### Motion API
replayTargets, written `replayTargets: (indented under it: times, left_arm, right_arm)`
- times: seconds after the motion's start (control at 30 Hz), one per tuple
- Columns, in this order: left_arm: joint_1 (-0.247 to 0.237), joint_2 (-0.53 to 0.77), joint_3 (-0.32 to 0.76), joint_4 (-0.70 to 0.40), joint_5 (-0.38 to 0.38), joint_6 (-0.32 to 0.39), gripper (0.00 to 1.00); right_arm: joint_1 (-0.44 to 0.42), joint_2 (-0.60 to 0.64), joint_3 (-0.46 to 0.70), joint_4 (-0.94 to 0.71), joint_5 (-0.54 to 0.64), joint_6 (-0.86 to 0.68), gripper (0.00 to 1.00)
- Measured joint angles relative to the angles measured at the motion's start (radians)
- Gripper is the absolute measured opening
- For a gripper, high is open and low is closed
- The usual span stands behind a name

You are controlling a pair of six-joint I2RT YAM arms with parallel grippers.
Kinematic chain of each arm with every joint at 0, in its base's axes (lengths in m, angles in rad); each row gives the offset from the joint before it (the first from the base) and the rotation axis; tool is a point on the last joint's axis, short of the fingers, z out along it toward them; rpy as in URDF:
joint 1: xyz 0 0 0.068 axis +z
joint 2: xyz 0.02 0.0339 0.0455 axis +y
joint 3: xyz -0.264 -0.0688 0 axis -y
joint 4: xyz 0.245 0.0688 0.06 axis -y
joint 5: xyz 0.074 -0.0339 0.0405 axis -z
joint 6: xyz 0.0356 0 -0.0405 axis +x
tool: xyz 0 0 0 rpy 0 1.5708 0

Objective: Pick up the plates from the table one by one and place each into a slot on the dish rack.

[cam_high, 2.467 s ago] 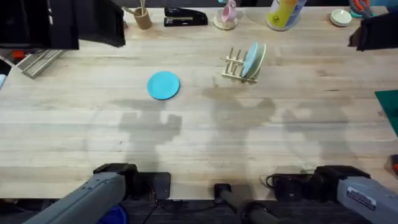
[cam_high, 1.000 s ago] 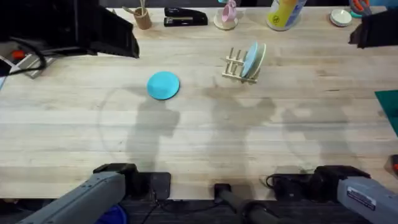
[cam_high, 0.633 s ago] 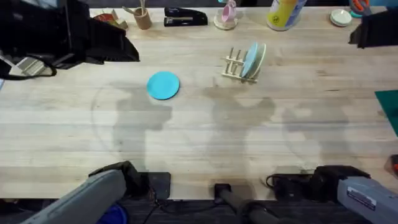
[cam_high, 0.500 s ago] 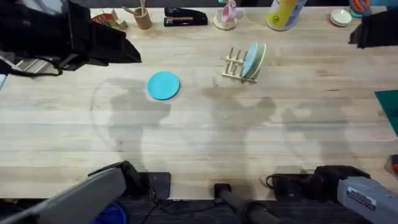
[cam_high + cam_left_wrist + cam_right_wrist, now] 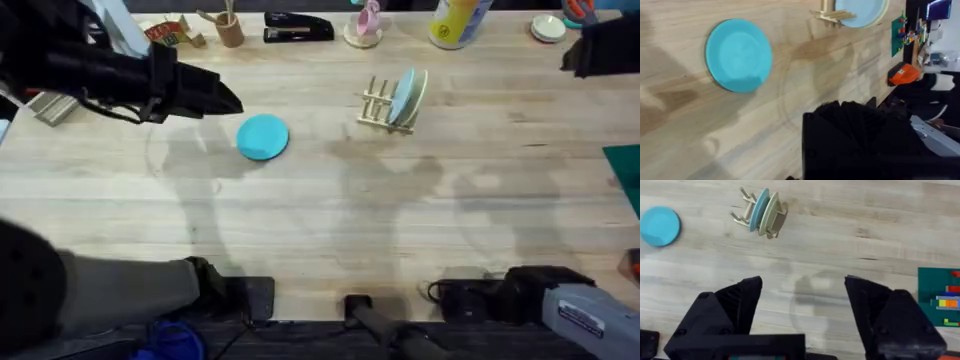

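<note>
At the far left, the left gripper [image 5: 225,102] hangs over the table [image 5: 330,230], its tip just left of the turquoise plate [image 5: 263,136]; its fingers are closed. The plate lies flat on bare planks. Further right stands the dish rack [image 5: 378,105], a pale blue plate [image 5: 758,209] and a cream plate [image 5: 771,213] upright in its slots. Clutter lines the far edge. The right gripper [image 5: 802,305] stands wide open.
</note>
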Motion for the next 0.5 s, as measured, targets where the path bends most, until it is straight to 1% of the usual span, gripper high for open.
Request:
replayTargets:
  times: [0.1, 0.33, 0.5]
  left_arm:
    - [0.0, 0.054, -0.002, 0.018, 0.004, 0.016, 0.042]
    - [0.0, 0.162, -0.002, 0.019, 0.017, 0.085, 0.042]
    - [0.0, 0.244, -0.002, 0.063, 0.019, 0.112, 0.042]
  right_arm:
    - [0.0, 0.0, 0.0, 0.0, 0.0, 0.0, 0.994]
    - [0.0, 0.0, 0.0, 0.0, 0.0, 0.0, 0.993]
    - [0.0, 0.0, 0.0, 0.0, 0.0, 0.0, 0.993]
